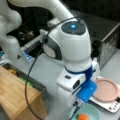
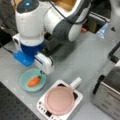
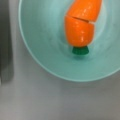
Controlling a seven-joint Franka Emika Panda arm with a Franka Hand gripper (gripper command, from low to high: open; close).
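Observation:
A teal bowl (image 1: 93, 111) (image 2: 25, 78) (image 3: 37, 50) stands on the grey table near the bottom of both front views. In it lies an orange toy carrot (image 1: 83, 116) (image 2: 34, 81) (image 3: 81, 25), cut across in two pieces, with a small green stem (image 3: 80, 50). My gripper (image 2: 42, 72) (image 1: 78, 103) hangs just above the bowl's rim, beside the carrot, below the white wrist with its blue camera mount (image 1: 87, 91) (image 2: 23, 58). In the wrist view the bowl and carrot fill the upper part of the frame and no fingers show. Nothing shows held.
A pink round plate (image 1: 106, 90) (image 2: 59, 100) rests on a white cooker with buttons (image 1: 113, 107) (image 2: 41, 107) next to the bowl. A metal oven (image 1: 105, 32) (image 2: 110, 95) stands beyond it. A wooden block (image 1: 17, 92) and a grey bin (image 1: 35, 83) lie at a front view's left.

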